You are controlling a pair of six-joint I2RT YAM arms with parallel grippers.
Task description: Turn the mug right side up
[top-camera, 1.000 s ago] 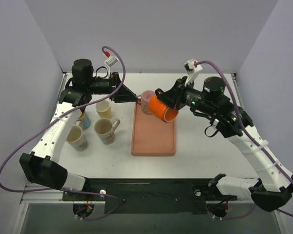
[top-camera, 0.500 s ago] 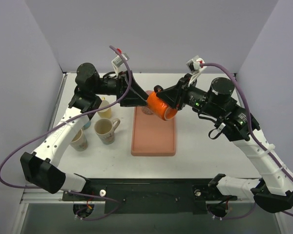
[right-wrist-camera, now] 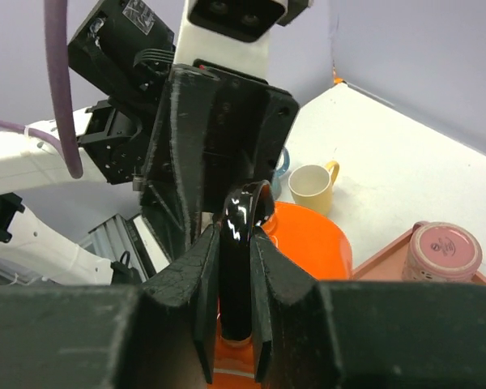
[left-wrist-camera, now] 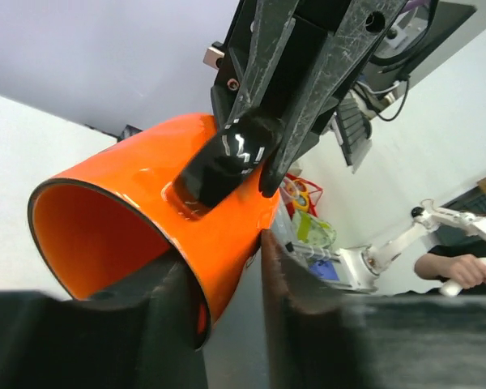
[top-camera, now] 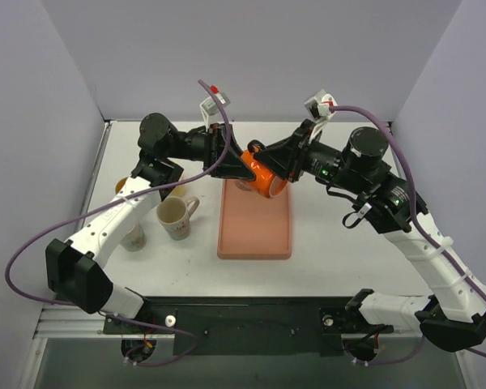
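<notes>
At the near side of the white counter (top-camera: pixel 332 235), a cream mug (top-camera: pixel 172 217) stood upright to the left of a salmon-coloured tray (top-camera: pixel 253 231), a flat matte rectangle with rounded corners.

Farther back, above the tray's far end, the orange mug (left-wrist-camera: pixel 138 194) hung in the air, touching nothing below it. It lay roughly on its side, its open mouth turned toward the left arm. Its glaze was smooth and bright, its wall a plain tapering cylinder, and its handle (left-wrist-camera: pixel 223 166) a glossy black loop.

The right tool (right-wrist-camera: pixel 236 243) was pinching that handle, with a dark finger pressed to each flank. This probably let the arm roll the cup about the handle.

The left tool (left-wrist-camera: pixel 223 251) met the mug from the opposite side, its fingers straddling the lower rim with one inside the mouth and one outside. Whether they pressed the wall or only bracketed it could not be told. The pose suggested a mid-air handover, with the left taking the rim so the cup could be set down mouth-up.

Beyond, at the tray's far end, a pink mug (right-wrist-camera: pixel 444 251) sat upside down with its ringed base showing. A small cream cup with a yellow handle (right-wrist-camera: pixel 314 186) stood upright on the counter past it.
</notes>
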